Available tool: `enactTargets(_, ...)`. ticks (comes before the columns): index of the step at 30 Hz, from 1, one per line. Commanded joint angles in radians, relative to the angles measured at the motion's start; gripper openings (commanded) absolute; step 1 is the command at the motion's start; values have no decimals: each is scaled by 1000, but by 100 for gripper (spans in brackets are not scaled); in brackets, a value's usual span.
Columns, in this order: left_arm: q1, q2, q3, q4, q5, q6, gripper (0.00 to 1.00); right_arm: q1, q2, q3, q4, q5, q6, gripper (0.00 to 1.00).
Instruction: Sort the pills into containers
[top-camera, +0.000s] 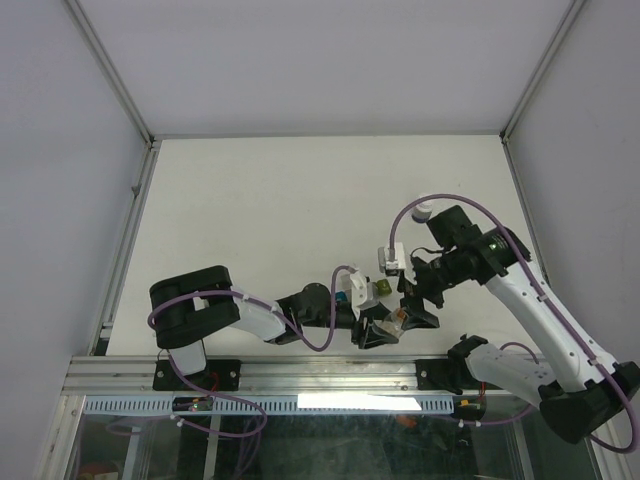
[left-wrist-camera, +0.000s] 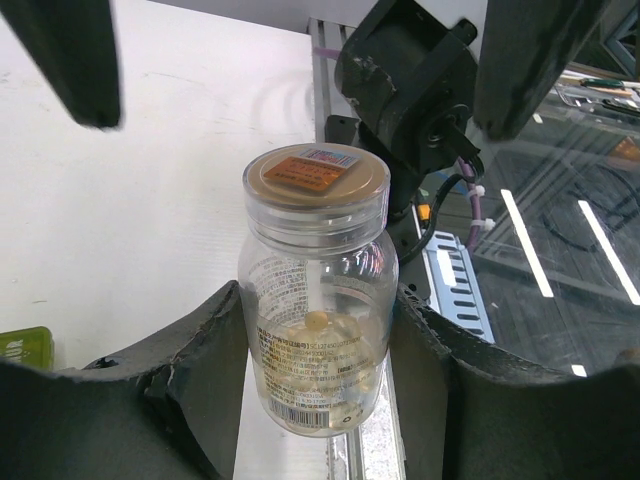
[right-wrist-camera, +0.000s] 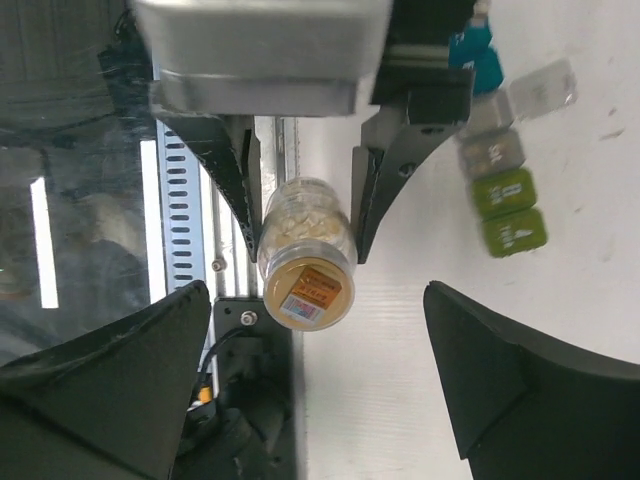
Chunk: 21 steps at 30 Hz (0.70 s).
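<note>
**Obscured.** In the top view both wrists cover most of the containers (top-camera: 383, 288), and only a green and a blue patch show. The left wrist view catches one green corner at its 9 o'clock edge. In the right wrist view the blue and teal end is partly hidden behind the other arm's hardware and is slightly blurred.

**Containers.** A strip of small joined cubes lies on the white table (top-camera: 300, 200). In the right wrist view it runs blue, teal, grey, olive, yellow-green from 12 toward 6 o'clock. A clear flap (right-wrist-camera: 540, 90) stands open near the grey cube. The strip lies at 2 o'clock from the pill bottle (right-wrist-camera: 305, 250), apart from it.

**End effectors.** The left gripper (left-wrist-camera: 318, 300) is clamped on the bottle's sides. The bottle is clear, with pale pills (left-wrist-camera: 318, 322) inside and an orange-labelled cap (left-wrist-camera: 315, 175) on it. The right gripper (right-wrist-camera: 316, 288) has its jaws spread wide and holds nothing. Its fingers flank the cap without touching it.

**Clearance.** The bottle hangs at the table's 6 o'clock edge, beside the metal rail (top-camera: 300, 375). Bare white surface runs toward 12 o'clock.
</note>
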Motion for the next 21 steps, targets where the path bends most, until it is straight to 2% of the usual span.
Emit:
enactTargets(1,-9,-47,1,73,-52,-19,0,0,27,-27,41,55,153,90)
enactTargets(9,-11,-51,5,70,-99,-34,0,54,65,-58,115,121,210,82)
enactTargets(14,-12,-53,6,71,-110,-38,0,92,74,-54,124,151,228,73)
enactTargets(17,-13,-56,6,71,-108,-39,0,106,91,-48,114,162,226,59)
enactTargets(21,-13,-52,3,78,-90,-34,0,114,103,-31,93,163,193,34)
